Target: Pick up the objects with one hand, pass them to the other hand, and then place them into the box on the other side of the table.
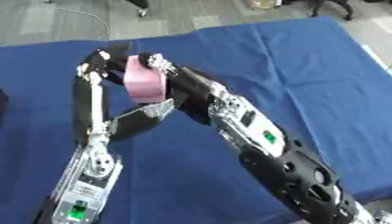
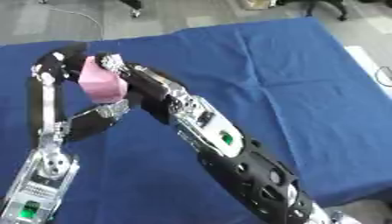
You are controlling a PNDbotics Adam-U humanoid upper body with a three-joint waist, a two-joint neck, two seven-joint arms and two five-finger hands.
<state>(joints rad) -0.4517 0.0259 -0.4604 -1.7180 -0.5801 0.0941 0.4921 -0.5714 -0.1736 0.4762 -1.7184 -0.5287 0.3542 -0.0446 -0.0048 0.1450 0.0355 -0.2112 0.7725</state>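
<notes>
left robot hand (image 1: 98,70) and right robot hand (image 1: 170,74) both clasp pink block (image 1: 143,82) | blocks: 1 | blue table (image 1: 306,65)

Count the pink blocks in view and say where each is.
1. The pink block is held above the blue tablecloth between the left hand and right hand. Others may hide behind the arms.

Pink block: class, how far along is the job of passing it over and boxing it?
Done: the pink block is off the blue table. In hand: it sits between the left hand and right hand, mid-handover. Left: placing it; no box is in view.
</notes>
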